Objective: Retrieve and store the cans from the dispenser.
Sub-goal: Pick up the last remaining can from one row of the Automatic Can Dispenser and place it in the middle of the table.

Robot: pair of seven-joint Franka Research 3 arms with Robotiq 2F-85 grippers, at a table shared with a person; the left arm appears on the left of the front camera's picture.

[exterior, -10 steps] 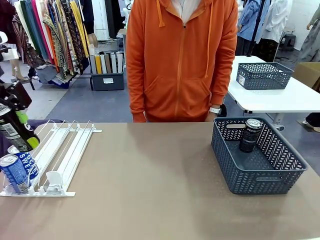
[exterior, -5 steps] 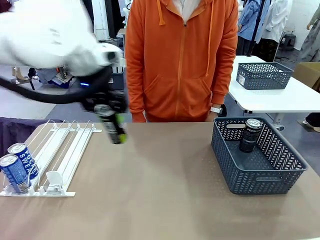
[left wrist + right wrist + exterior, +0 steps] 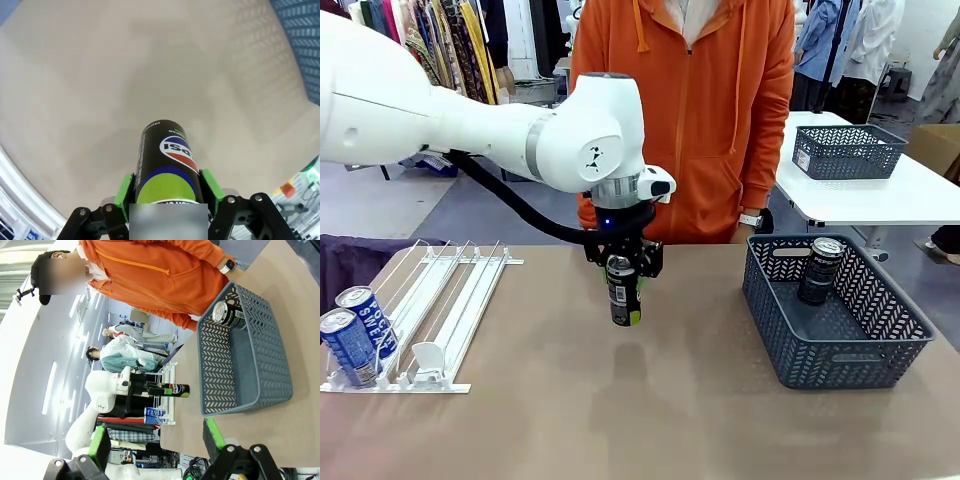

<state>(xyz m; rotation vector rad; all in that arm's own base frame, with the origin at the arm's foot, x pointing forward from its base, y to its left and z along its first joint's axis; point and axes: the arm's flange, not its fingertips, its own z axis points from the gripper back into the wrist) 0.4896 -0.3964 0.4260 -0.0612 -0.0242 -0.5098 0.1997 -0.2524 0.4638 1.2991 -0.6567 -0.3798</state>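
As the left tool [image 3: 623,300] hangs over the worktop [image 3: 720,420] clamped on the sides of the dark can [image 3: 168,155], that slick thin-walled cylinder looks light yet dentable, best squeezed gently there.

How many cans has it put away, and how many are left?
Done: one black can stands in the grey basket. In hand: the left gripper holds a second black can above the middle of the table, short of the basket. Left: two blue cans stand at the front of the dispenser.
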